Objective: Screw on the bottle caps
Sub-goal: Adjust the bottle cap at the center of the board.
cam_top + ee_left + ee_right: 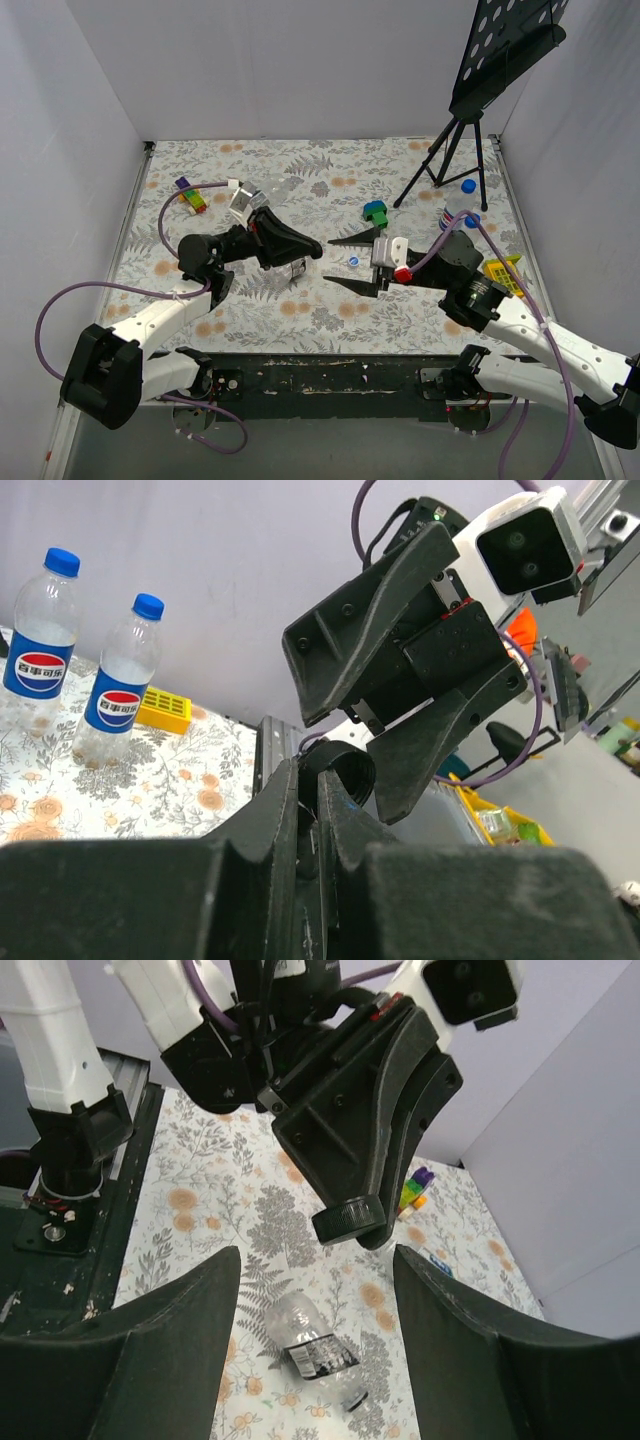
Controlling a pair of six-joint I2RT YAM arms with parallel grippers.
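Left gripper (350, 1222) pinches a black cap (348, 1221) between closed jaws, presenting it. Right gripper (340, 262) faces it, jaws wide and empty. An uncapped bottle (315, 1350) lies below them.

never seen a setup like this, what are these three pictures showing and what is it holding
These are two robot arms bolted at the near edge of a table with a floral cloth. One picture looks down from above; the other two come from cameras on each wrist. The left gripper has its jaws shut on a black bottle cap. The right gripper has its jaws open and holds nothing. Under them a clear bottle lies on its side with no cap. Two capped bottles stand at the right edge. A green toy block, some coloured blocks and a loose blue cap also lie there.
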